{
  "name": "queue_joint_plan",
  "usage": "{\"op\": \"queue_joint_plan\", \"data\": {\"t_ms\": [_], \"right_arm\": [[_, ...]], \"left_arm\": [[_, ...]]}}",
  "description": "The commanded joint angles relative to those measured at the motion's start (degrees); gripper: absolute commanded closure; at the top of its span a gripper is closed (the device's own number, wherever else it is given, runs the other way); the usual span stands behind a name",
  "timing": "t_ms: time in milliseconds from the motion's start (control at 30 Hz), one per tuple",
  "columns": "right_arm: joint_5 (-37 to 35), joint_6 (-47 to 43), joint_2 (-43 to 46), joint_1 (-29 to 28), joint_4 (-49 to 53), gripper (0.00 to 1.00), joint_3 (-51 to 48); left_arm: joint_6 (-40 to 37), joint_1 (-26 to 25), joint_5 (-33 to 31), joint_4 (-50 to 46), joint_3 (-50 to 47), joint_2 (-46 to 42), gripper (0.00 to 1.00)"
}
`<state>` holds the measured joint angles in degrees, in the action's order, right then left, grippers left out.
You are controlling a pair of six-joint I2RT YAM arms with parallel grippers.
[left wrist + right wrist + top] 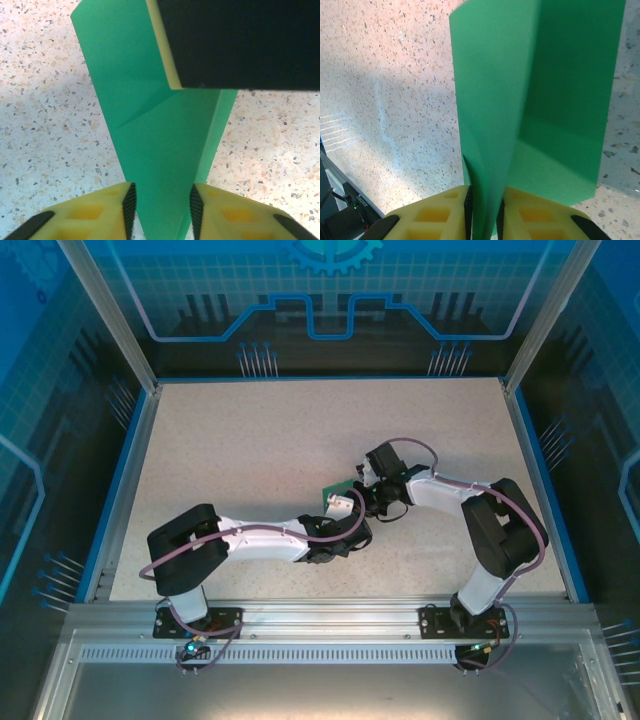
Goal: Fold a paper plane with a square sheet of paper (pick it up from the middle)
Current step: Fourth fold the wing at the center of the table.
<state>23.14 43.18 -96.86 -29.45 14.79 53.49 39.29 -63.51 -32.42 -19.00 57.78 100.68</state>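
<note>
Your right tool [484, 206] was clamped on the folded square sheet of paper [520, 100] over the bench [395, 100]; your left tool [161, 207] straddled its narrow end, and I cannot tell whether it gripped. You needed to close squarely along the crease [145, 112]

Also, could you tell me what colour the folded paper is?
The folded paper is plain bright green, unmarked; the right wrist view shows it best.

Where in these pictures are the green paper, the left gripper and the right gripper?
green paper [160, 145], left wrist view, on the flat layer below the diagonal crease.
left gripper [161, 212], left wrist view, midway between its two yellow fingertips.
right gripper [484, 207], right wrist view, midway between its yellow fingertips.
</note>
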Motion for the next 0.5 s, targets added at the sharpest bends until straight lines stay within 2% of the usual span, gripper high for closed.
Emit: {"op": "queue_joint_plan", "data": {"t_ms": [0,467], "right_arm": [[3.5,0.1,-0.3,-0.3,-1.4,0.78,3.4],[3.5,-0.7,-0.3,0.0,-0.2,0.76,4.1]], "left_arm": [[-0.8,-1.7,1.7,-1.2,1.5,2.5,0.66],[3.8,-1.7,-0.2,-3.1,0.8,2.3,0.79]]}}
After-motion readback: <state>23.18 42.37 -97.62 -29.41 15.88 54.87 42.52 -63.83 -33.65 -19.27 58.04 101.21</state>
